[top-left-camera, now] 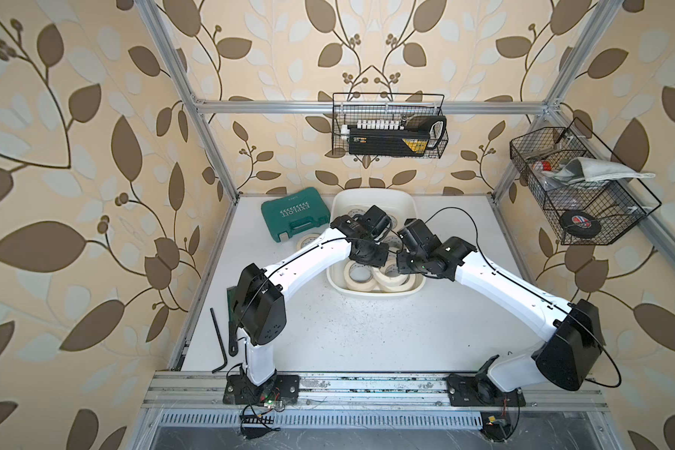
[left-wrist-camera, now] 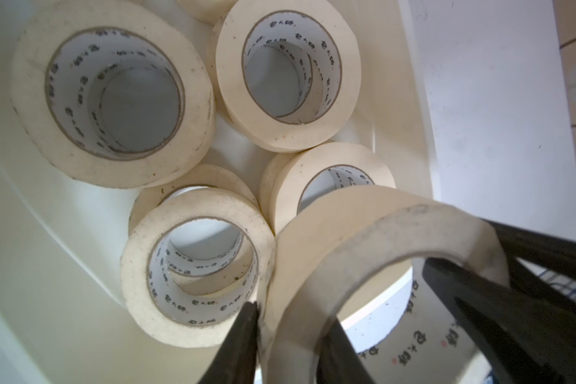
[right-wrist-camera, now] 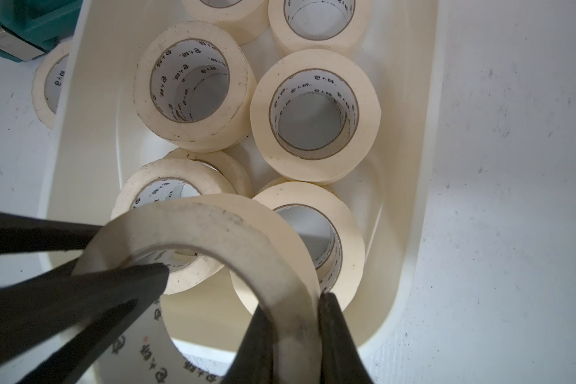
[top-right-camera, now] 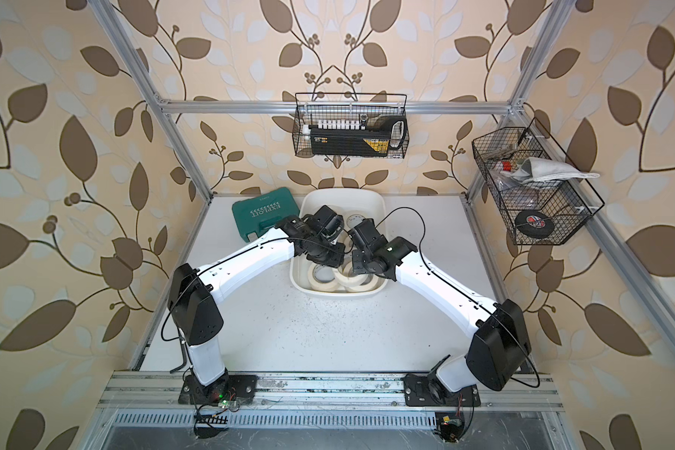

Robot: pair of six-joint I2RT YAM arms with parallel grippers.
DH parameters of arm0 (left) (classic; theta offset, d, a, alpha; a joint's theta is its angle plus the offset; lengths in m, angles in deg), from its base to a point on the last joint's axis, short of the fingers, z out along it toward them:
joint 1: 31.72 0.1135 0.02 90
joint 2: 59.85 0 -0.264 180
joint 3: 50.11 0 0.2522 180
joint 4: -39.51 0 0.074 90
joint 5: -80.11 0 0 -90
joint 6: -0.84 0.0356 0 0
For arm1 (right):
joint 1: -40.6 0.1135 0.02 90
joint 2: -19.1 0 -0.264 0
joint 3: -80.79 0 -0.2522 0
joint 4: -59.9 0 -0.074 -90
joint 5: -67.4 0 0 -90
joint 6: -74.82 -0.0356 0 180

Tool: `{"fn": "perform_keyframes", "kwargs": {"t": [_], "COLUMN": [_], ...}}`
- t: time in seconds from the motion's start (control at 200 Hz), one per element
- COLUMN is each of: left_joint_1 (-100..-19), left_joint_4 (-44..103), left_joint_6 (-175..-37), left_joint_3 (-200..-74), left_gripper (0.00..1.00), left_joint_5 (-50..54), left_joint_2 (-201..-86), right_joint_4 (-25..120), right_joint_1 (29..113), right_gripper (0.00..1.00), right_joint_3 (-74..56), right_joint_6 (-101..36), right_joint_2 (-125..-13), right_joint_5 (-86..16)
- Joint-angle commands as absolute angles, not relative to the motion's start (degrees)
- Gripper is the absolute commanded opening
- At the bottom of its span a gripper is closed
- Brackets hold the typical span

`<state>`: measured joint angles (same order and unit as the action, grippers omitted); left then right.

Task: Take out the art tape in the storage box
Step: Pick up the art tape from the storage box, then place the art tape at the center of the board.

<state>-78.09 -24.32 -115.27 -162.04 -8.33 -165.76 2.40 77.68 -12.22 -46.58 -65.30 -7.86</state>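
Note:
The white storage box (top-left-camera: pixel 371 193) stands at the back middle of the table, and both arms reach into it. Several cream art tape rolls (left-wrist-camera: pixel 113 93) lie stacked inside. One roll (left-wrist-camera: pixel 363 226) is tipped up on edge above the others. My left gripper (left-wrist-camera: pixel 291 319) is shut on that roll's wall, one finger inside the ring and one outside. My right gripper (right-wrist-camera: pixel 295 306) is shut on the opposite side of the same roll (right-wrist-camera: pixel 213 219). Each wrist view also shows the other gripper's black fingers (right-wrist-camera: pixel 80 299). In both top views the wrists hide the jaws.
A teal tool case (top-left-camera: pixel 295 214) lies left of the box, with one tape roll (top-left-camera: pixel 306 241) on the table beside it. Black wire baskets hang on the back wall (top-left-camera: pixel 388 128) and at the right (top-left-camera: pixel 577 187). A hex key (top-left-camera: pixel 219 339) lies front left.

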Motion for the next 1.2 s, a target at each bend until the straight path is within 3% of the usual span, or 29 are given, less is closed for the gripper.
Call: {"fn": "perform_keyframes", "kwargs": {"t": [0.0,0.21,0.32,0.765,0.89,1.195], "left_joint_1": [-77.78,-77.56,-76.37,-61.87,-55.40,-35.83], "left_joint_4": [-23.45,-24.40,-26.39,-28.68,-28.61,-24.43], "left_joint_6": [-115.33,-115.35,-115.27,-118.79,-120.04,-128.47], "left_joint_3": [-161.55,-161.63,-162.03,-153.25,-150.67,-138.90], "left_gripper": [0.14,0.08,0.08,0.05,0.00,0.00], "left_joint_5": [-9.37,-12.89,-14.30,-17.09,-16.51,-12.86], "left_joint_2": [-165.00,-162.99,-162.19,-150.71,-147.73,-139.55], "right_joint_4": [3.90,3.26,2.74,1.25,1.25,0.44], "right_joint_1": [77.93,78.02,78.02,77.91,77.94,77.87], "right_gripper": [0.11,0.47,0.56,0.63,0.63,0.63], "right_joint_3": [-13.57,-12.88,-11.70,-11.02,-10.83,-10.89], "right_joint_6": [-48.40,-47.90,-47.67,-46.37,-46.38,-46.23], "right_joint_2": [-61.48,-59.90,-57.98,-51.28,-51.60,-52.66], "right_joint_5": [-7.11,-8.43,-9.28,-7.57,-8.27,-9.86]}}
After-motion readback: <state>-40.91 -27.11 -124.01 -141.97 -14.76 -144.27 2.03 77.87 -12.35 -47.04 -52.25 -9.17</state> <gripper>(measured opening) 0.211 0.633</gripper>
